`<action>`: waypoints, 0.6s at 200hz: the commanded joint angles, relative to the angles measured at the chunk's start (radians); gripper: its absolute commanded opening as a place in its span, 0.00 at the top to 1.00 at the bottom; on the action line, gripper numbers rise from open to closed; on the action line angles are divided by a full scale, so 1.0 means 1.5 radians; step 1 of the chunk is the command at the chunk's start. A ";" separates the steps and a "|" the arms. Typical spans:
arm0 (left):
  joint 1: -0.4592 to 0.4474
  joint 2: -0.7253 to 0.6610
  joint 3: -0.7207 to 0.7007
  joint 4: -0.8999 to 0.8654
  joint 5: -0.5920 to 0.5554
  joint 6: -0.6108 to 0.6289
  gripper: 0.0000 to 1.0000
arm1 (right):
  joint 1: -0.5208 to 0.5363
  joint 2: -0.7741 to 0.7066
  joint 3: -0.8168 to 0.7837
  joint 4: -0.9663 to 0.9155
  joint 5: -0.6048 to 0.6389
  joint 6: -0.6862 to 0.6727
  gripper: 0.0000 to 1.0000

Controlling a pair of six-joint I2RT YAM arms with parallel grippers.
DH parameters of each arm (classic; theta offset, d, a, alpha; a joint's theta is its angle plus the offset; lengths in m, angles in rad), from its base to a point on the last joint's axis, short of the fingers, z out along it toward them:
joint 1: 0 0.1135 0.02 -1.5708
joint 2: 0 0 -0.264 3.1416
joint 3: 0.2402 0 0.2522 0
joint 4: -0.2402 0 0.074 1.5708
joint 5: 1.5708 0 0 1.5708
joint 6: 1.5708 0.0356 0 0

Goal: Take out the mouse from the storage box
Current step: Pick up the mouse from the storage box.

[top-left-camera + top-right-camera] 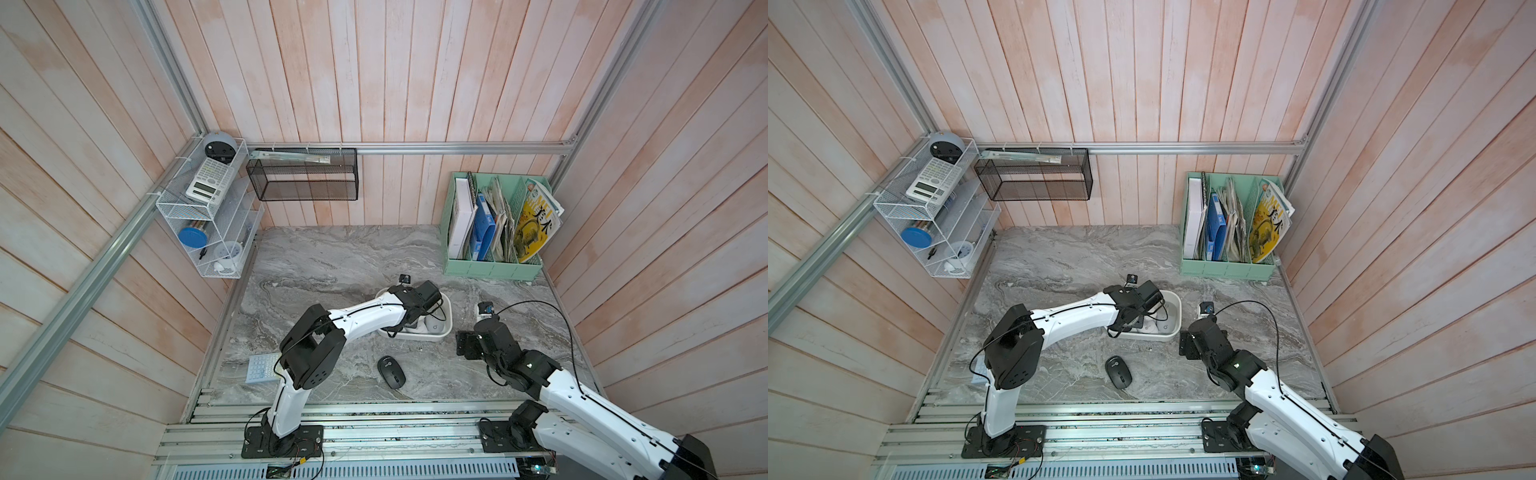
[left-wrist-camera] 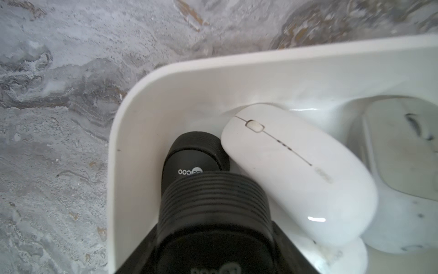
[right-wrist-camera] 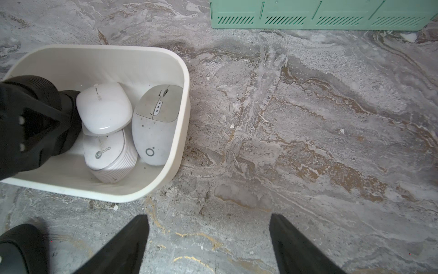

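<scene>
The grey marble table (image 1: 332, 257) sits inside pink plank walls, and most of it is bare. The storage box (image 3: 186, 106) is near the middle, and the green file holder (image 1: 490, 266) stands well behind it.

Your left gripper (image 2: 214, 227) is down inside the box, at the end on the left arm's side. Its fingers are pressed onto a black mouse (image 2: 213, 197) with ribbed sides, one finger on each side. A second black mouse (image 2: 196, 154) lies just past it, close to the box wall. A smooth white mouse (image 2: 296, 173) sits tight beside them.

Lift straight up, and go slowly. Do not slide sideways yet: the wall is on one side and the white mouse is on the other. I think the box is light, so a bump could tug it along. Get the mouse above the rim first — then move.

You have open room in front of the box, toward the arms. Another black mouse (image 1: 391, 372) already lies out there, and a blue calculator (image 1: 262, 368) sits by the left arm. Pick a bare spot away from both.

Your right gripper (image 3: 208, 217) is spread wide and holds nothing. It hangs over bare table just beside the box — steer clear of it as you lift.
</scene>
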 commanded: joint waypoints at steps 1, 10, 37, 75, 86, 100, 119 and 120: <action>-0.002 -0.047 -0.009 0.000 0.009 0.012 0.41 | -0.003 -0.004 -0.001 0.001 -0.001 -0.002 0.13; 0.002 -0.058 -0.013 0.001 0.017 0.015 0.41 | -0.002 -0.004 0.000 0.001 0.000 -0.002 0.13; 0.027 -0.098 -0.043 0.014 0.046 0.022 0.43 | -0.003 0.001 0.002 -0.001 0.001 0.000 0.13; 0.079 -0.167 -0.100 0.016 0.059 0.034 0.43 | -0.003 0.009 0.006 -0.002 0.000 0.000 0.13; 0.103 -0.186 -0.123 0.021 0.068 0.038 0.43 | -0.004 0.012 0.006 -0.002 -0.001 0.000 0.13; 0.136 -0.206 -0.153 0.027 0.077 0.043 0.43 | -0.003 0.016 0.008 -0.003 0.000 0.000 0.13; 0.182 -0.221 -0.193 0.046 0.100 0.053 0.43 | -0.003 0.018 0.009 -0.003 0.000 0.000 0.13; 0.184 -0.222 -0.195 0.048 0.101 0.052 0.43 | -0.003 0.018 0.009 -0.002 0.000 0.000 0.13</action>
